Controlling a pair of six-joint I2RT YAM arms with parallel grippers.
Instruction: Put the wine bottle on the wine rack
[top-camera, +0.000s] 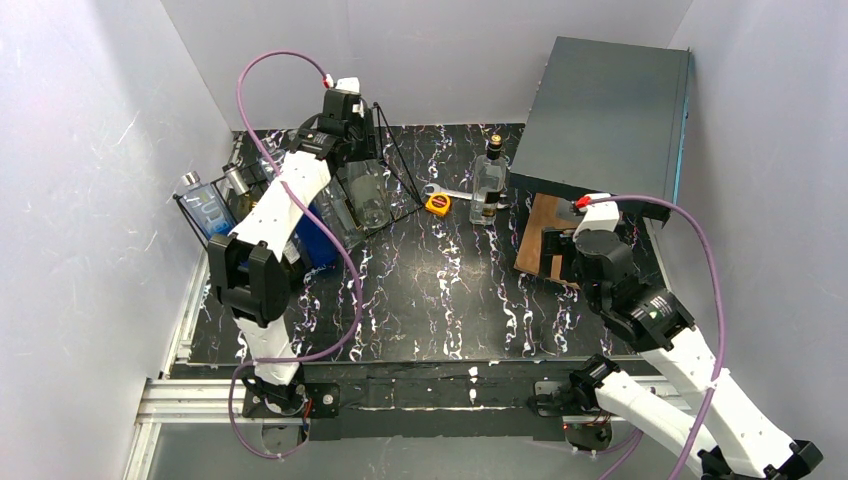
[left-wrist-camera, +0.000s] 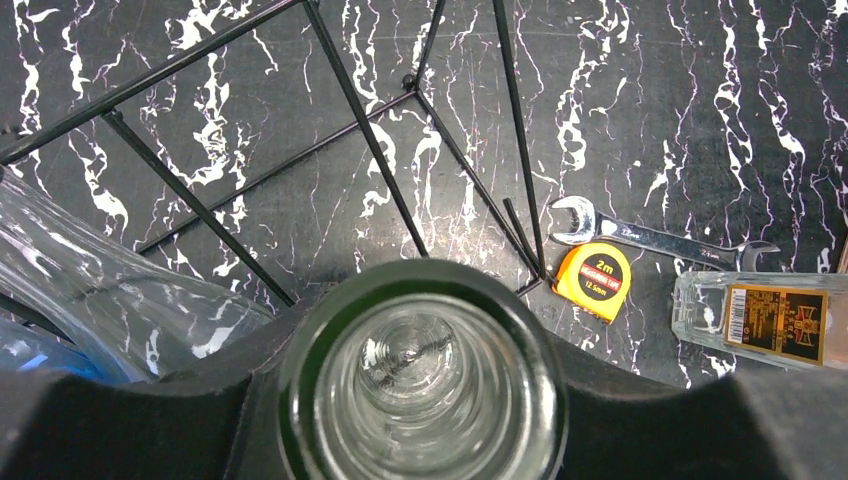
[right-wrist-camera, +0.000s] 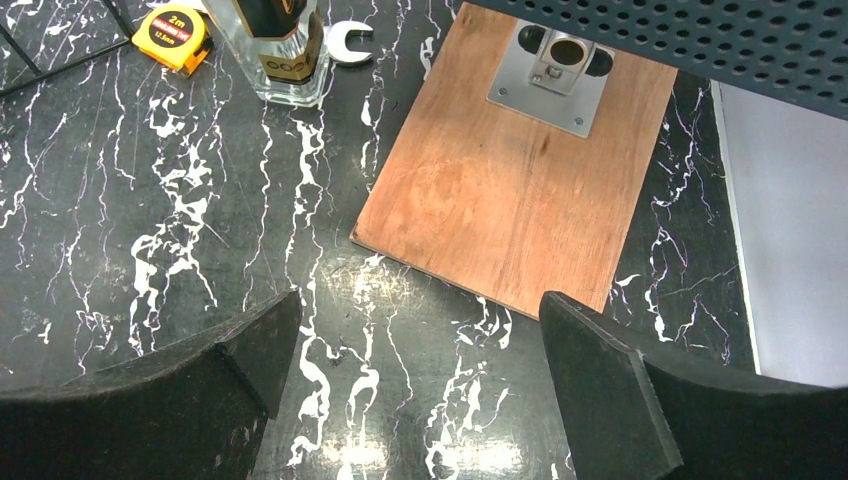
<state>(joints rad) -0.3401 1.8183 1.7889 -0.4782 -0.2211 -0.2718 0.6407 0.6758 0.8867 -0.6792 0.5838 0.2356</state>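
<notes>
My left gripper (top-camera: 346, 128) is shut on the neck of a clear glass wine bottle (top-camera: 367, 198). In the left wrist view its round open mouth (left-wrist-camera: 420, 380) sits between the black fingers (left-wrist-camera: 120, 420), seen from above. The bottle hangs nearly upright, its body inside the right end of the black wire wine rack (top-camera: 402, 172), whose thin bars (left-wrist-camera: 365, 140) cross the marble top below. Whether the base rests on anything I cannot tell. My right gripper (right-wrist-camera: 415, 370) stands open over bare marble, far right of the rack, nothing between its fingers (right-wrist-camera: 610, 390).
Other bottles lie in the rack's left part (top-camera: 205, 210); a clear one (left-wrist-camera: 90, 280) is beside mine. A square bottle with a gold label (top-camera: 489, 180), a yellow tape measure (top-camera: 437, 204) and a wrench (left-wrist-camera: 650, 235) sit mid-table. A wooden board (right-wrist-camera: 520, 170) lies under the dark grey box (top-camera: 610, 110).
</notes>
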